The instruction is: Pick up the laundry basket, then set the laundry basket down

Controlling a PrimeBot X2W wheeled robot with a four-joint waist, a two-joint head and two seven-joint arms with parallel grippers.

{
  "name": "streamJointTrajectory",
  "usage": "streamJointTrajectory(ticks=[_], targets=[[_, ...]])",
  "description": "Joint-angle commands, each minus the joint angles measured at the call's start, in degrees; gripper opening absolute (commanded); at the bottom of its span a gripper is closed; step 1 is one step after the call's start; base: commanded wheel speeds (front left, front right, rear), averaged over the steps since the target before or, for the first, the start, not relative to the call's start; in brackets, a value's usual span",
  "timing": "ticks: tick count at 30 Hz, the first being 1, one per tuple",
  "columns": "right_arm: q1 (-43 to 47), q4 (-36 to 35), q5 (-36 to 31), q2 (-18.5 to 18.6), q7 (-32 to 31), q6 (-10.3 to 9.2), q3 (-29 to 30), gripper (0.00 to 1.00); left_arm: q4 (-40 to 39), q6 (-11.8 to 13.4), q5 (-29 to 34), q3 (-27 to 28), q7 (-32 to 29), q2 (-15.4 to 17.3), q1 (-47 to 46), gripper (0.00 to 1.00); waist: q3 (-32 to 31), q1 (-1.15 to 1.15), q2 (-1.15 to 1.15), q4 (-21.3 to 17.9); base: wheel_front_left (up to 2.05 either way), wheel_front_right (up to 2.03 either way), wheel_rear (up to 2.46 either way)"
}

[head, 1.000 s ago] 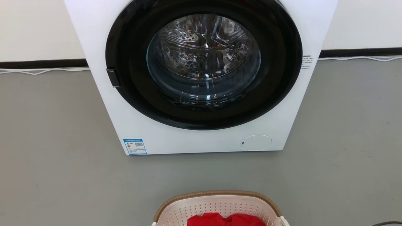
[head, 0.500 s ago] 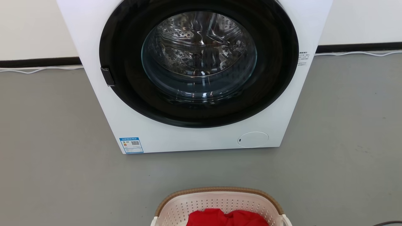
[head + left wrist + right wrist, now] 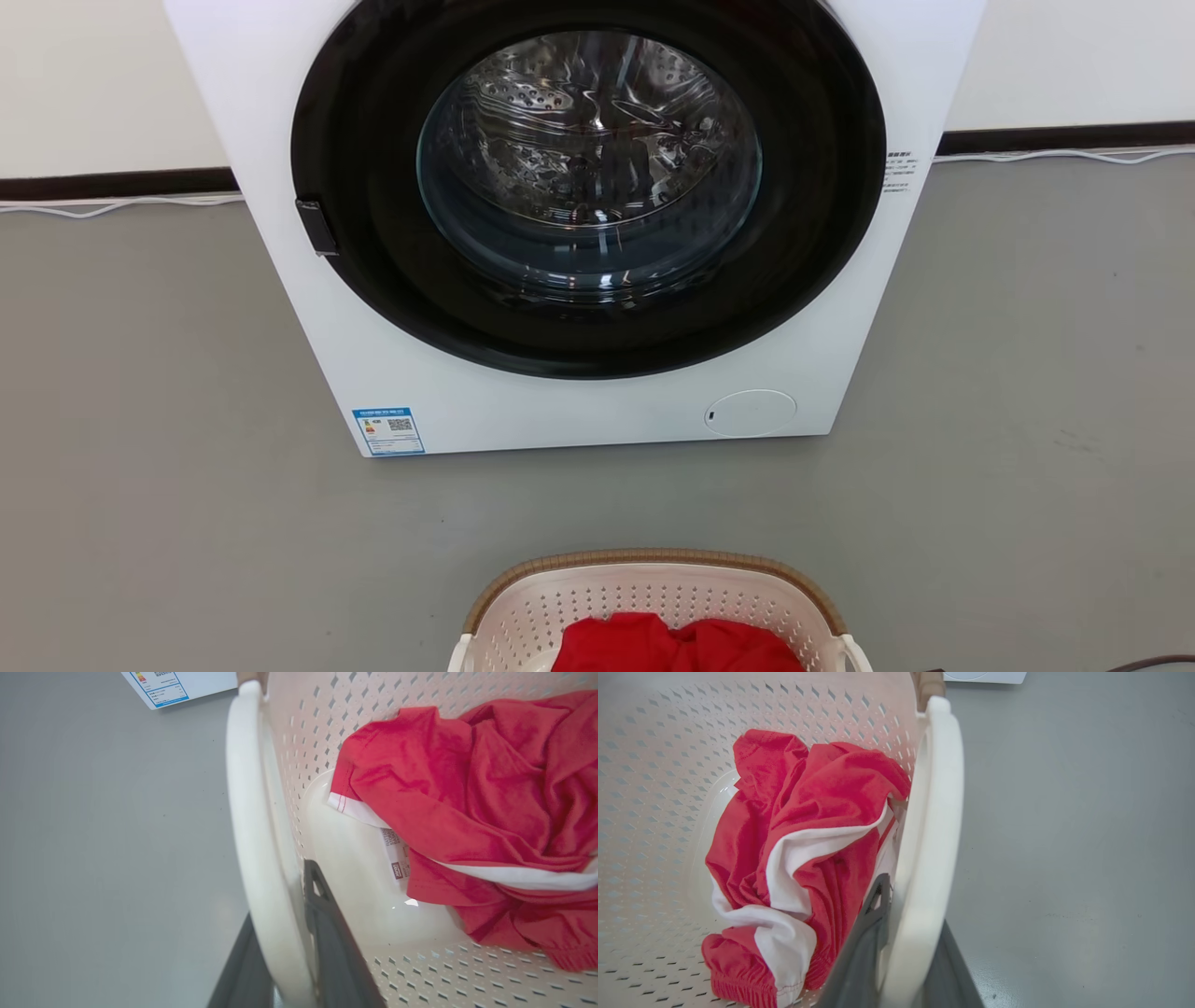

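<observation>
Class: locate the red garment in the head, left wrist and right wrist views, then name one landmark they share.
Head view: red garment at bottom centre, inside the laundry basket.
Left wrist view: in the right half, on the basket's floor.
Right wrist view: left of centre, beside the white handle.
Shared landmark: the washing machine, beyond the basket.

Light: bright, even, diffuse; direction can't tell.
Shadows: faint, soft-edged strip on matte grey floor (image 3: 140, 420) along base of boxy white front-load washing machine (image 3: 579, 411).
Glare: streaky reflections in its round glass door (image 3: 588, 168); small hot spot on bare bottom of cream-white perforated plastic laundry basket (image 3: 411, 902).
Blur: wrist views, white loop handles (image 3: 252, 835) (image 3: 924, 858) soft, v. close to lens.
Distortion: head view, machine sides slant inward twd base.
</observation>
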State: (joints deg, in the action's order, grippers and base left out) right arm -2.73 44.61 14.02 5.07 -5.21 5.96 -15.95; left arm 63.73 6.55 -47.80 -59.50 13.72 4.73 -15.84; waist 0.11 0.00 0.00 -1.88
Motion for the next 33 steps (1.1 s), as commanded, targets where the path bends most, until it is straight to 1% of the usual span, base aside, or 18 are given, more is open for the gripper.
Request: streamJointTrajectory(ticks=[1, 15, 33], targets=[[-2.6, -2.1, -1.0, -2.2, 0.6, 1.53, -2.5, 0.00, -1.4, -1.0, 0.2, -0.1, 1.2, -1.9, -2.9, 0.00, 0.0, 0.00, 0.00, -0.1, 0.00, 0.00, 0.00], [-3.8, -1.5, -1.3, -2.2, 1.1, 1.53, -2.0, 0.00, -1.1, -0.7, -0.8, -1.4, 1.3, -1.9, -4.1, 0.00, 0.6, 0.00, 0.00, -0.2, 0.00, 0.00, 0.00], [-5.2, -1.2, -1.3, -2.2, 1.3, 1.53, -2.1, 0.00, -0.7, -0.7, -1.1, -1.2, 1.3, -1.9, -5.6, 0.00, 0.9, 0.00, 0.00, -0.6, 0.00, 0.00, 0.00]])
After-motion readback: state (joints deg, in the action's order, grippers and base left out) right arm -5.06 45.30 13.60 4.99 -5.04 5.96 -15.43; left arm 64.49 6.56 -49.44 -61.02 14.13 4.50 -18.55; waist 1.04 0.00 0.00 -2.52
